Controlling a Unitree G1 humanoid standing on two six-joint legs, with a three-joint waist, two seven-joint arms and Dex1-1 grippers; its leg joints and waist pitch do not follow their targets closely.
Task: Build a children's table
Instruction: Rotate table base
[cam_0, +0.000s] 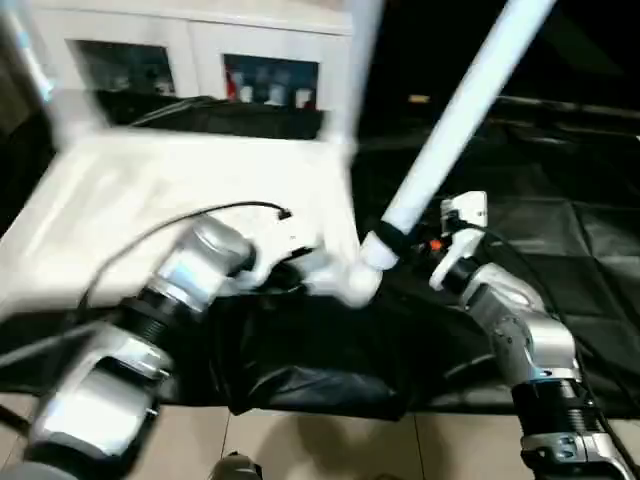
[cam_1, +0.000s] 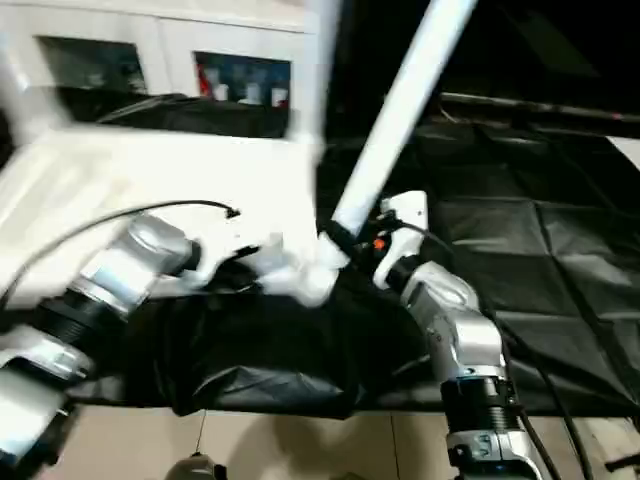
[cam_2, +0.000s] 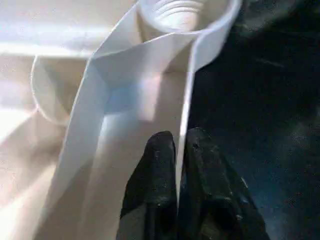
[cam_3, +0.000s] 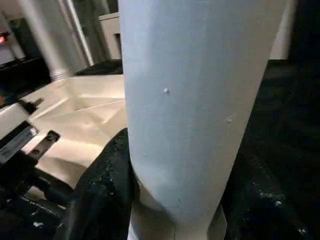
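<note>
The white table top lies underside up on the black-draped table. My left gripper is shut on the thin rim wall beside a threaded corner socket. A long white leg slants up and to the right from my right gripper. My right gripper is shut around the leg's lower end, with black fingers on both sides of the tube. Two more legs stand upright at the far corners, one at the back right and one at the back left.
The black cloth of the work table spreads out to the right and hangs over the near edge. A white cabinet stands behind. Pale floor tiles show below. A black cable arcs over my left forearm.
</note>
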